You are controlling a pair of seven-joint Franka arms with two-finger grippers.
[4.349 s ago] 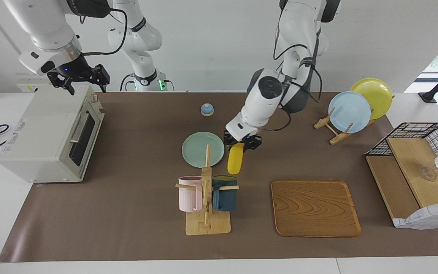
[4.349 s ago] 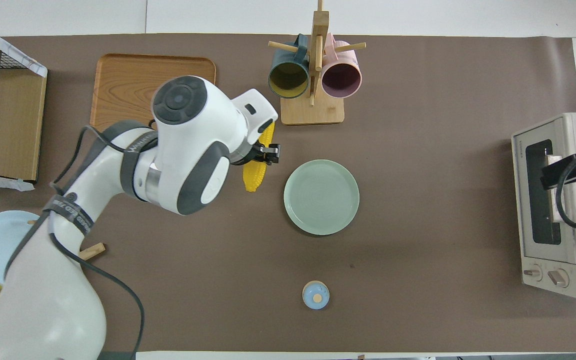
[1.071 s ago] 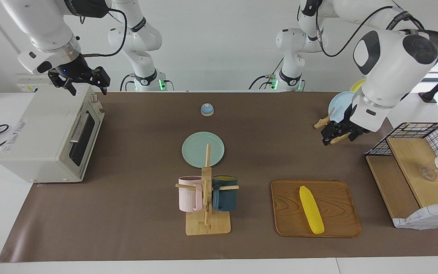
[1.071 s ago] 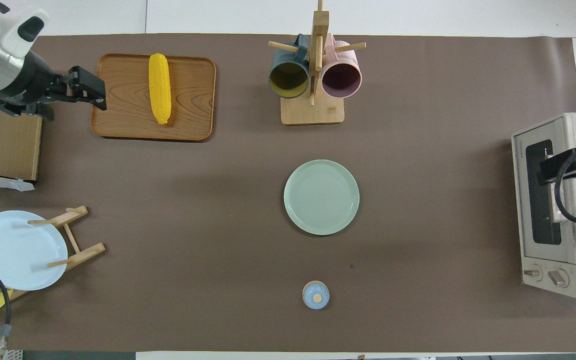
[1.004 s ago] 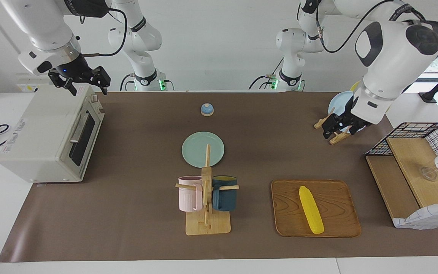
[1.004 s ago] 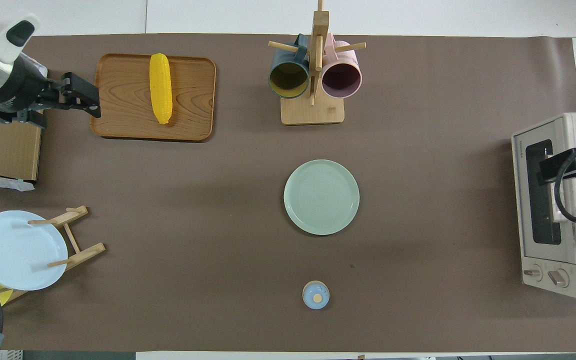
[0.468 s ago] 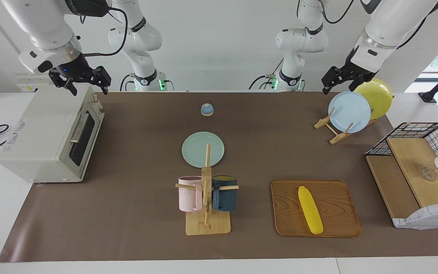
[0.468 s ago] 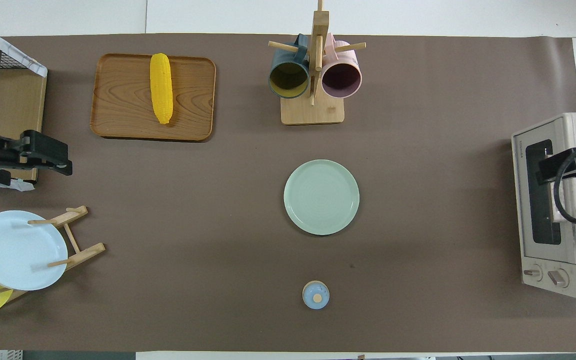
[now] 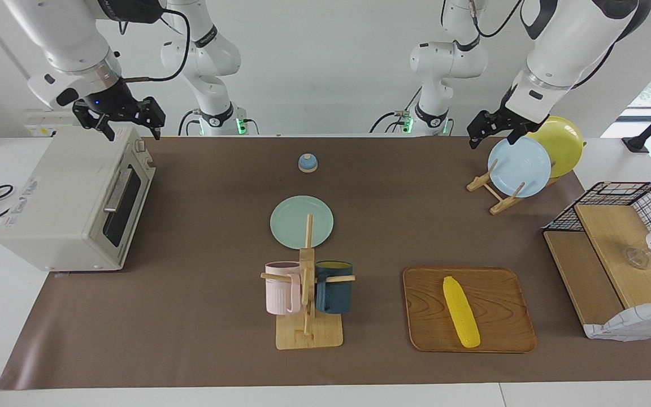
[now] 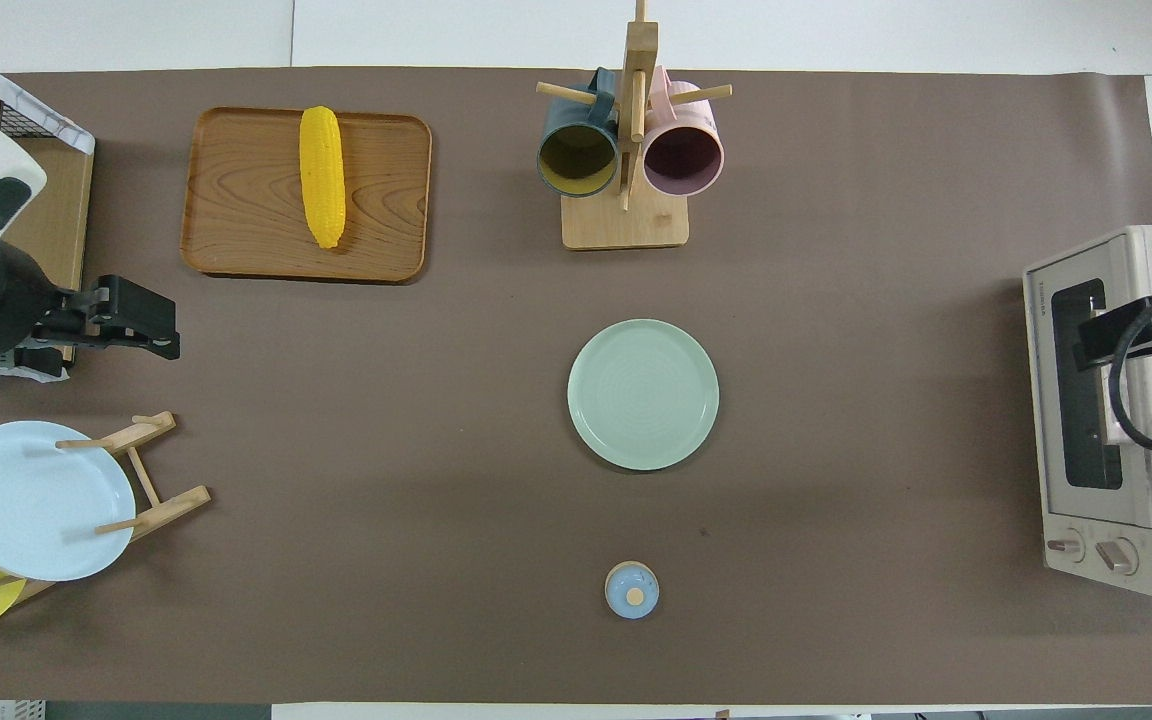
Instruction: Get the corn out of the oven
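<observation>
The yellow corn (image 9: pixel 461 311) (image 10: pixel 321 175) lies loose on the wooden tray (image 9: pixel 506 316) (image 10: pixel 386 190), toward the left arm's end of the table. The off-white oven (image 9: pixel 71 198) (image 10: pixel 1116 410) stands at the right arm's end with its door shut. My right gripper (image 9: pixel 130 133) (image 10: pixel 1096 340) hangs open over the oven's top, holding nothing. My left gripper (image 9: pixel 492 140) (image 10: pixel 171 328) is raised and open with nothing in it, over the mat between the tray and the plate rack.
A green plate (image 9: pixel 302 221) lies mid-table, with a wooden mug rack (image 9: pixel 307 294) carrying a pink and a dark blue mug farther from the robots. A small blue bell (image 9: pixel 307 163) sits nearer to them. The plate rack (image 9: pixel 519 165) and a wire shelf (image 9: pixel 613 254) stand at the left arm's end.
The left arm has lifted away from beside the tray and swung up by the plate rack, jaws now open. The corn now lies on the tray. The right arm has not moved.
</observation>
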